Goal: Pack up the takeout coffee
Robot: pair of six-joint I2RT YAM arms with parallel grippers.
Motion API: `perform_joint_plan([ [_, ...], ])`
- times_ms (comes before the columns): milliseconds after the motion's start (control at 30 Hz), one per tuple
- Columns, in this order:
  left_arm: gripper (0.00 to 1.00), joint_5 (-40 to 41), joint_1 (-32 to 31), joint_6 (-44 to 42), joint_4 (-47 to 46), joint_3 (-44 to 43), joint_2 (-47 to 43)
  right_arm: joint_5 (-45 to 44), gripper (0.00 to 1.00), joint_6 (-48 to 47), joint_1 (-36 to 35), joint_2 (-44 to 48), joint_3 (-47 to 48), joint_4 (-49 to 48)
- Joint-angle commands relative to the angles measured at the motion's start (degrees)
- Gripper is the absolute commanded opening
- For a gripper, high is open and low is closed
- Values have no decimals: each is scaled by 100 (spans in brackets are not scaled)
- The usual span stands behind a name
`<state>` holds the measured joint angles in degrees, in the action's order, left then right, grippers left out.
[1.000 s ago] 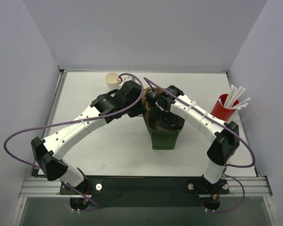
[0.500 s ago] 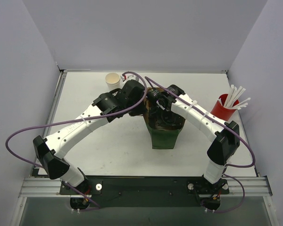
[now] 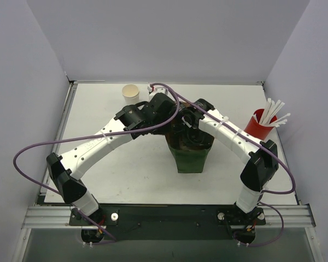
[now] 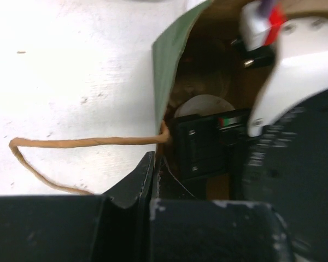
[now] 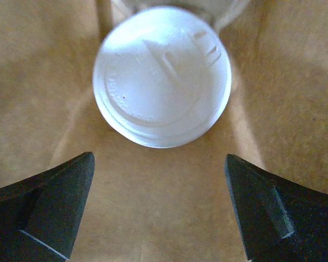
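A lidded white coffee cup (image 5: 162,75) stands on the brown floor inside the green paper bag (image 3: 191,157). My right gripper (image 5: 159,191) is down inside the bag, open and empty, its fingers (image 5: 49,202) apart just short of the lid. The same lid shows in the left wrist view (image 4: 205,105) under the right arm (image 4: 295,109). My left gripper (image 4: 153,169) is shut on the bag's left rim (image 4: 169,60). In the top view both grippers meet at the bag's mouth (image 3: 180,123). An open, lidless cup (image 3: 130,91) stands at the back left.
A red cup of white straws (image 3: 258,125) stands at the right. The bag's twine handle (image 4: 71,143) loops out over the white table (image 3: 109,169). Grey walls close in the back and both sides.
My left arm has shifted right towards the bag's mouth, leaving the open cup at the back fully in view. The right arm has stayed almost still inside the bag.
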<state>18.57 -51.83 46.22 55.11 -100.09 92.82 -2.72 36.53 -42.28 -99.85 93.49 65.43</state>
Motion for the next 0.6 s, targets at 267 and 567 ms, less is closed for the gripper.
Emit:
perform_joint_plan([
  [267, 0, 200, -20, -245, 720, -186, 202, 87, 100, -41, 124, 520, -24, -144],
  [567, 0, 173, -55, -253, 764, -458, 220, 228, 100, 3, 71, 388, 371, -162],
])
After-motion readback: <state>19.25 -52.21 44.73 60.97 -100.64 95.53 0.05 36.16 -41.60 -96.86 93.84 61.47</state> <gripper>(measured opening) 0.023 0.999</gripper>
